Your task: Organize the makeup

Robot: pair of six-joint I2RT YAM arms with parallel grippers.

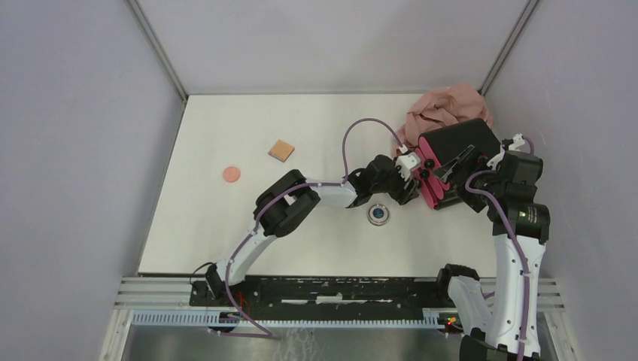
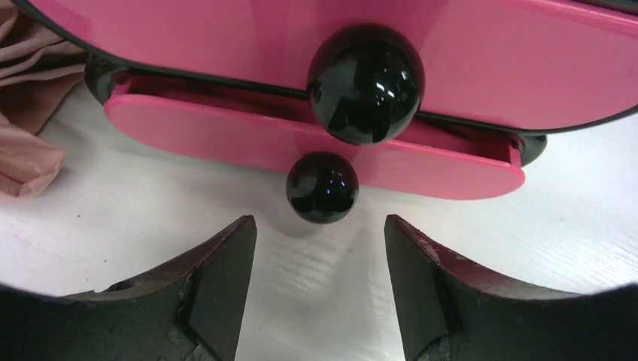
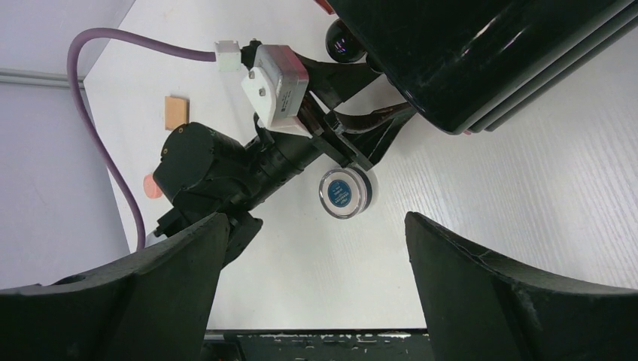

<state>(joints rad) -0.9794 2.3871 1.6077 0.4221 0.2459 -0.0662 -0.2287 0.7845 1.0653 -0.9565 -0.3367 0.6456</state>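
Note:
The round silver compact (image 1: 379, 214) lies on the table just in front of the black box with magenta drawers (image 1: 459, 143); it also shows in the right wrist view (image 3: 343, 192). The tan square pad (image 1: 281, 150) and the round salmon puff (image 1: 231, 174) lie far left. My left gripper (image 1: 413, 183) is open at the box front, and the lower drawer's black knob (image 2: 322, 186) sits just beyond its fingertips (image 2: 229, 256), untouched. That drawer (image 2: 226, 135) stands slightly pulled out. My right gripper (image 1: 454, 162) is open and empty above the box. The vial is out of view.
The pinkish-beige cloth (image 1: 448, 109) is bunched behind the box at the back right and reaches down beside its left end (image 2: 30, 113). A larger upper drawer knob (image 2: 366, 83) sits above the lower one. Grey walls enclose the table on three sides.

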